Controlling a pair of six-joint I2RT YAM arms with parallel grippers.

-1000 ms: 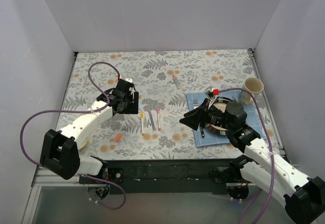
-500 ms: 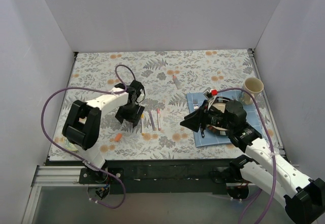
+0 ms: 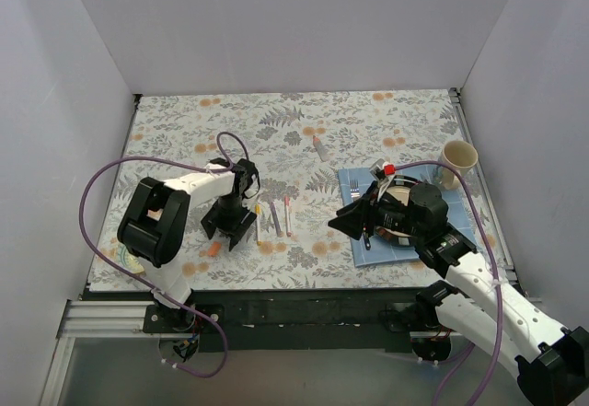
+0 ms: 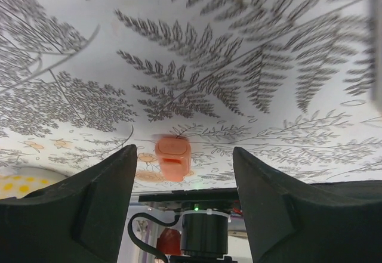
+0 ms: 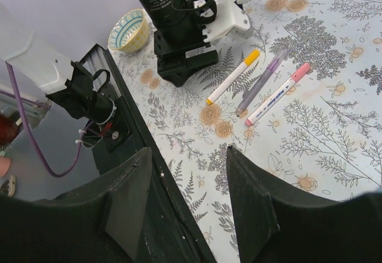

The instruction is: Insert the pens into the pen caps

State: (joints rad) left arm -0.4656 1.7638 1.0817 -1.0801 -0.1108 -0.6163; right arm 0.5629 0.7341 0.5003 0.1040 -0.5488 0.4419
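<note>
Bright, even light, soft shadows; left wrist view blurs near edges.

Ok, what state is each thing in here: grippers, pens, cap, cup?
Left gripper: open, holding nothing.
Right gripper: open, holding nothing.
Orange cap: lying loose on the table.
Three pens: lying flat, side by side.
Cup: upright.

Bare desk [image 3: 166, 144] is left on both sides of the orange cap [image 4: 173, 155] between the spread fingers [image 4: 89, 203] of the left hand [image 3: 224, 237]. Passage just right of that hand is blocked by three pens [image 3: 274, 219] laid side by side.
</note>
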